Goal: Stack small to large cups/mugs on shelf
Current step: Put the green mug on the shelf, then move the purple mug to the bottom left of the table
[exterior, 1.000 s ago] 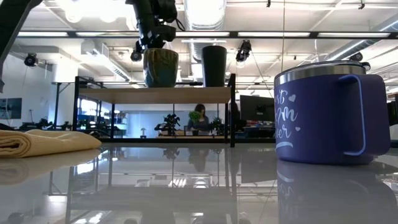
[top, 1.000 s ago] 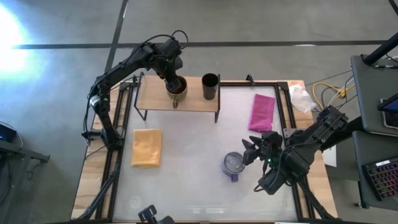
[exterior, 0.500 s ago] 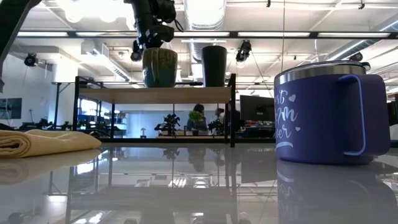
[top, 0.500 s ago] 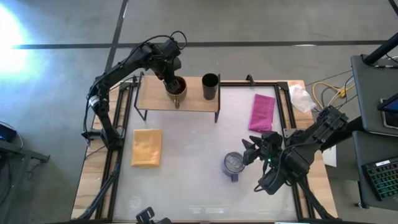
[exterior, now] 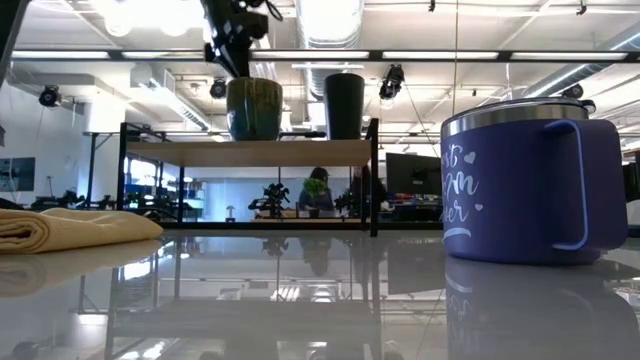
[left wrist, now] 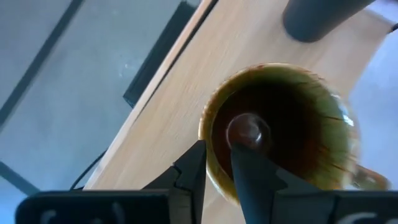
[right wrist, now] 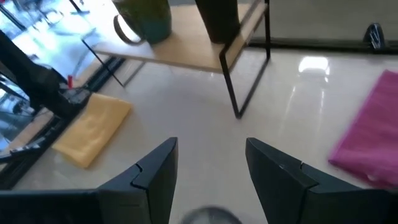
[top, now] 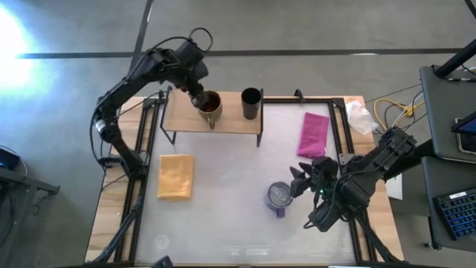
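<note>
From above I see my left gripper [top: 199, 97] over the shelf [top: 182, 114], just beside the rim of the olive-brown mug [top: 210, 103]. In the left wrist view the two fingers [left wrist: 249, 171] sit close together above the near edge of the mug [left wrist: 280, 130], with only a thin gap between them and the rim not visibly pinched, so I read the jaws as nearly closed and gripping nothing. The mug stands upright on the shelf board, and in the low view it [exterior: 254, 108] rests flat on the wood with the gripper [exterior: 228, 45] above it, clear of the rim.

The black cup [top: 251, 103] stands upright on the same shelf, near the mug but apart from it, toward the shelf's right end.

The purple mug [top: 279, 196] with the silvery top is still down on the bench [top: 223, 216], well apart from the shelf. My right gripper [top: 301, 181] waits well above the bench, jaws spread wide in the right wrist view with nothing between them [right wrist: 208, 171].

A folded yellow pad [top: 175, 176] and a pink cloth [top: 313, 134] lie on the bench.
</note>
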Action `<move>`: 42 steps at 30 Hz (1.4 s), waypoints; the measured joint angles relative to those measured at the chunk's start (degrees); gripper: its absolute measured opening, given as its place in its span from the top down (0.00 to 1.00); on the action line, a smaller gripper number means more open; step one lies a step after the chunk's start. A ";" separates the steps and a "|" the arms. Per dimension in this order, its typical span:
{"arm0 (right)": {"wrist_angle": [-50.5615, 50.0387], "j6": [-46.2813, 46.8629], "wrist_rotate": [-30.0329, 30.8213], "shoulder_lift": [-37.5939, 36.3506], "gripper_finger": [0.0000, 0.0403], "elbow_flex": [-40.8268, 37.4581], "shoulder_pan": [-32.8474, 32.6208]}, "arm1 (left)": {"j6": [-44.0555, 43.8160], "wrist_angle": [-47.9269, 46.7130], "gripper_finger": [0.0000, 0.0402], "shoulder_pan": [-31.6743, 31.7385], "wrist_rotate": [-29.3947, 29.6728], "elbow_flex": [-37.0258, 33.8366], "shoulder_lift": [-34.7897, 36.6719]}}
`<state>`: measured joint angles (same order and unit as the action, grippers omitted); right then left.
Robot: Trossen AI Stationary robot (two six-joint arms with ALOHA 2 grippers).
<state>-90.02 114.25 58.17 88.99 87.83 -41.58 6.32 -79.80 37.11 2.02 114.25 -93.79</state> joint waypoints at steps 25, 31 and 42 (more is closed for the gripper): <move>21.62 2.53 -31.83 1.40 0.55 -7.84 -1.57 | -26.54 15.76 0.84 -29.39 0.42 -25.48 29.91; 23.56 0.77 -38.03 8.46 0.55 -7.00 -3.09 | -37.64 19.92 0.84 -39.99 6.95 -37.18 36.59; 21.64 6.95 -37.35 16.73 0.55 -2.53 -3.50 | -44.10 27.06 0.84 -49.62 12.62 -50.48 41.14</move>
<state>-68.38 121.20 20.82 105.72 85.30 -45.08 -37.78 -52.74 -12.51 14.63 63.76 -52.65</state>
